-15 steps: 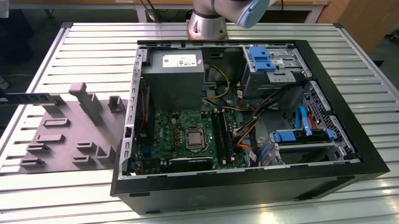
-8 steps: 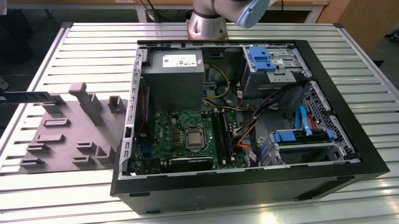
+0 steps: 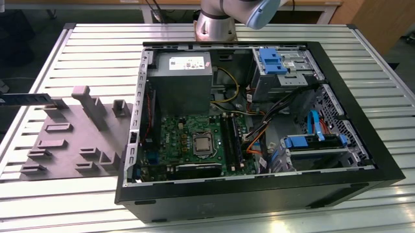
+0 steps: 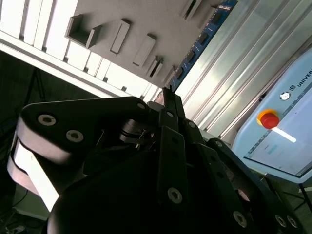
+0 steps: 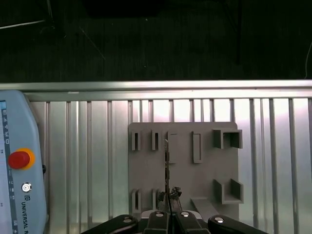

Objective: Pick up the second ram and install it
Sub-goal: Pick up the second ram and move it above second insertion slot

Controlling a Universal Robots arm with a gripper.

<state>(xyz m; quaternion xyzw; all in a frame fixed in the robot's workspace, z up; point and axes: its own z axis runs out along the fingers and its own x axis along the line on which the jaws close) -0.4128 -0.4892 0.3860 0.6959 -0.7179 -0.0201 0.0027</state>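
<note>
The second ram (image 3: 26,98) is a thin dark strip hanging level in the air at the exterior view's left edge, above the far end of the grey fixture plate (image 3: 65,145). In the first wrist view the ram (image 5: 166,165) appears edge-on, reaching out from my gripper (image 5: 168,204) over the plate (image 5: 204,165). My gripper is shut on one end of the strip. In the second wrist view the ram (image 4: 197,46) runs away from the fingertips (image 4: 168,100), and small blocks show along its side.
An open black computer case (image 3: 259,199) lies on the slatted metal table (image 3: 97,43), with the green motherboard (image 3: 175,136) and its long black slots (image 3: 230,138) inside. The fixture plate carries grey uprights (image 3: 87,102). A pendant with a red button (image 5: 19,159) lies on the table beside the plate.
</note>
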